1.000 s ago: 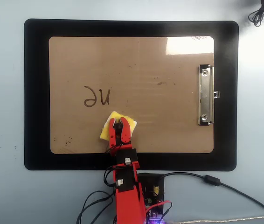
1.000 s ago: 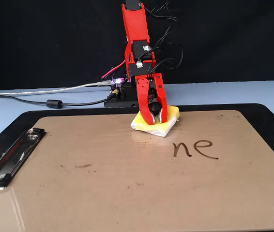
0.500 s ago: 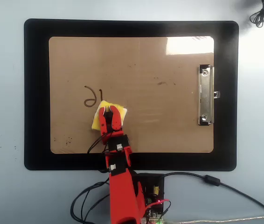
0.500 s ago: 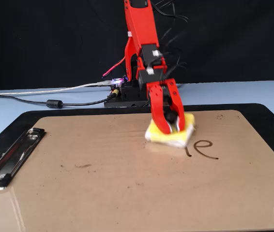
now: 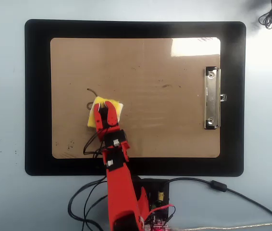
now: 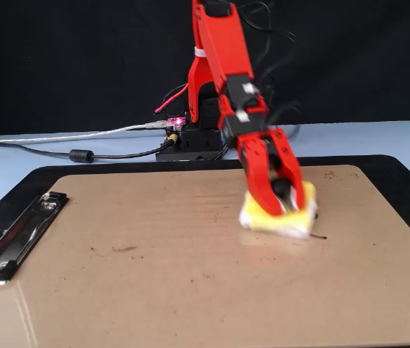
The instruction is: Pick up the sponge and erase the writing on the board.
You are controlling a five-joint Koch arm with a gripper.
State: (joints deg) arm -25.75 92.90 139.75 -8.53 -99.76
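While sliding away from the clip across the board, keeps the sponge pressed flat on the brown surface, in the part of the board far from the clip. Holds it with the gripper, fingers closed narrowly around the black knob in the middle of the sponge, with nothing else between them. Looks the same in the fixed view, though blurred there by the motion. One second ago showed two whole letters on the side far from the clip, with the sponge lying between them and the robot's base. Half a second ago showed only one letter and a piece of a stroke. Now sits directly on that same place. Leaves of the writing only a small hook and a faint curl, both touching the sponge edge that is farthest from the clip. Appears in the fixed view as one thin short line coming out from under the sponge. Means, by judgement, that the erasing is almost finished and that the wiping works well at this pressure. Probably needs one more short pass further from the clip to take away the last marks. Shows also some small dark smudges nearer to the clip, too faint to call letters. Risks little here, except perhaps the sponge tilting under the knob.
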